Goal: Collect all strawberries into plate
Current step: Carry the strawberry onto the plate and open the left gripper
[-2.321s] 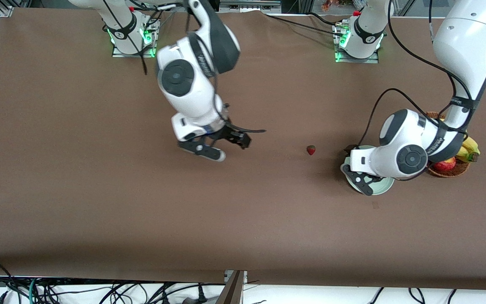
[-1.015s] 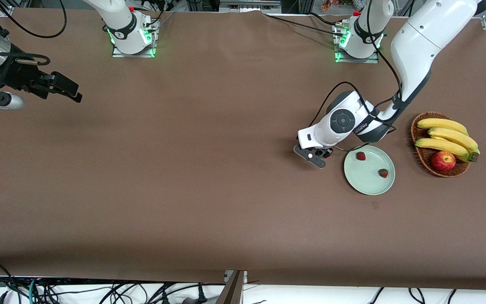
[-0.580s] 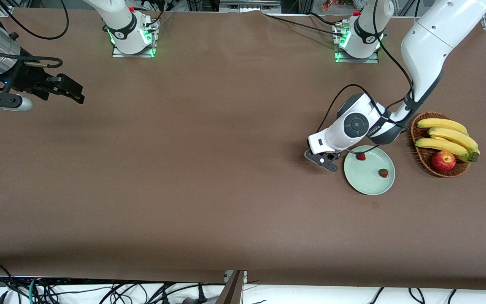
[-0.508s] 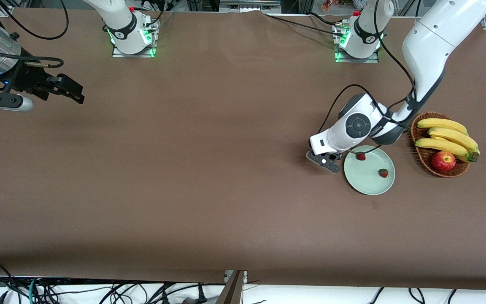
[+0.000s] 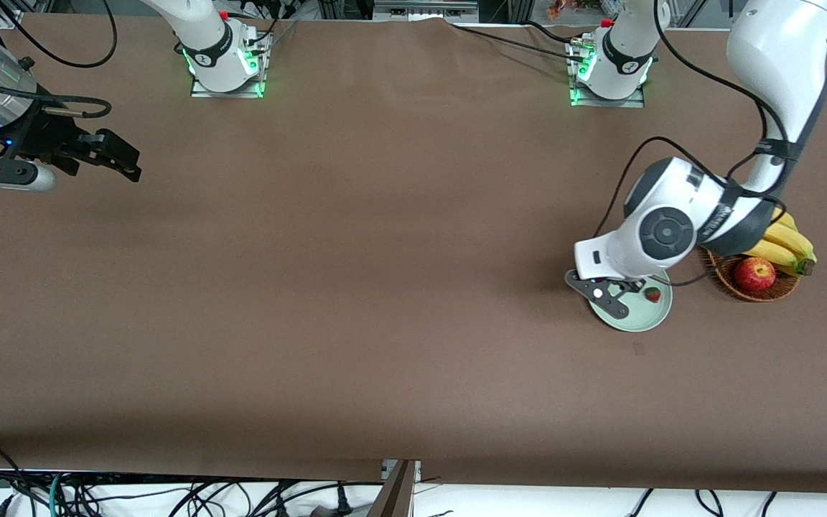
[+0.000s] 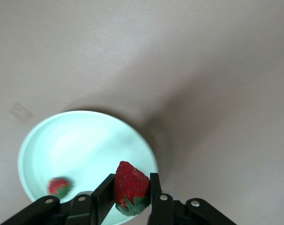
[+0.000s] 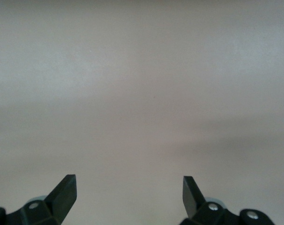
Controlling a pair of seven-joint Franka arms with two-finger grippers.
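My left gripper (image 5: pixel 606 294) is shut on a small red strawberry (image 6: pixel 131 184) with its green top toward the wrist, held just over the rim of the pale mint-green plate (image 5: pixel 649 317). The plate also shows in the left wrist view (image 6: pixel 81 140). A second strawberry (image 5: pixel 652 294) lies on the plate, and it shows in the left wrist view too (image 6: pixel 60 186). The left wrist covers part of the plate. My right gripper (image 5: pixel 118 152) is open and empty (image 7: pixel 129 185), waiting over bare table at the right arm's end.
A brown wicker basket (image 5: pixel 762 293) with a red apple (image 5: pixel 754 273) and bananas (image 5: pixel 790 244) stands beside the plate at the left arm's end, partly under the left arm. The arm bases stand along the table's back edge.
My left gripper has moved from the table beside the plate to over the plate's rim, toward the basket. The right arm has barely moved.
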